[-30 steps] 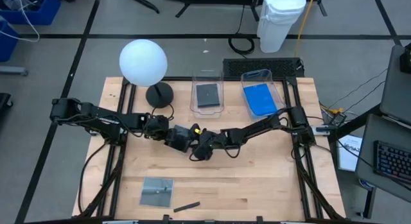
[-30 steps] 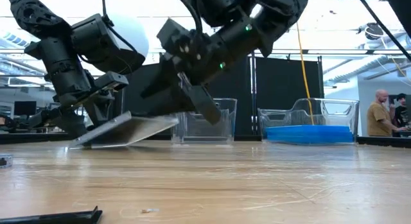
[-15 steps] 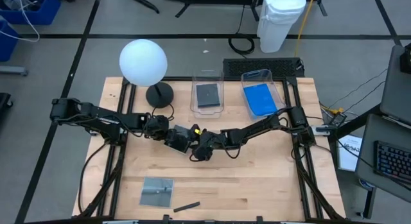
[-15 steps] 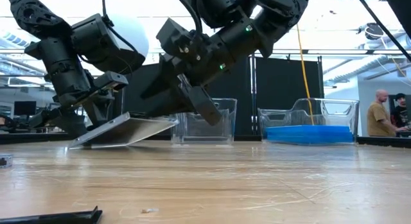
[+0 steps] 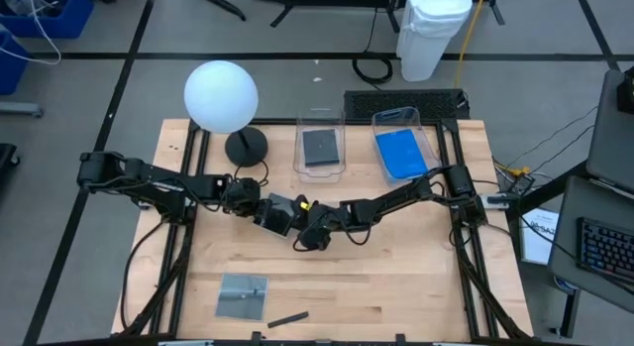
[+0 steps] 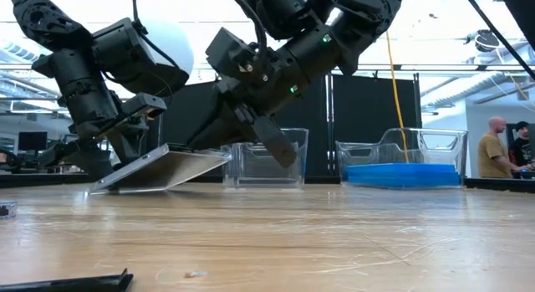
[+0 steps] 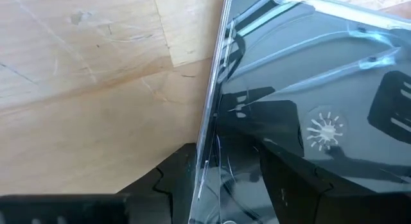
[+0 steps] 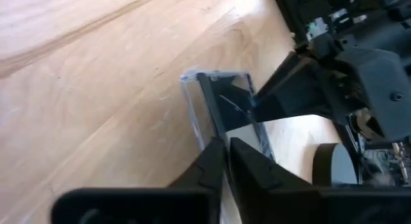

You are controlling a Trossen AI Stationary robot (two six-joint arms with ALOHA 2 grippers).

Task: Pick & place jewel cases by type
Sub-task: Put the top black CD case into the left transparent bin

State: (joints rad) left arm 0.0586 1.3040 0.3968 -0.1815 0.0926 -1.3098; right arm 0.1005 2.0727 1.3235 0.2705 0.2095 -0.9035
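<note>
You are watching handover at table centre: left gripper (image 6: pixel 138 146) clamping tilted dark grey square plastic jewel case (image 6: pixel 163 169), low edge resting on wooden table (image 6: pixel 334 233). Right gripper (image 8: pixel 221 156) pinching its raised edge, fingers nearly closed, facing left gripper.

Glossy plastic jewel case (image 7: pixel 302 76) — scuffed wooden table (image 7: pixel 83 89)

Right fingers (image 8: pixel 215 161) pinch a tilted jewel case (image 8: pixel 221 112).
</note>
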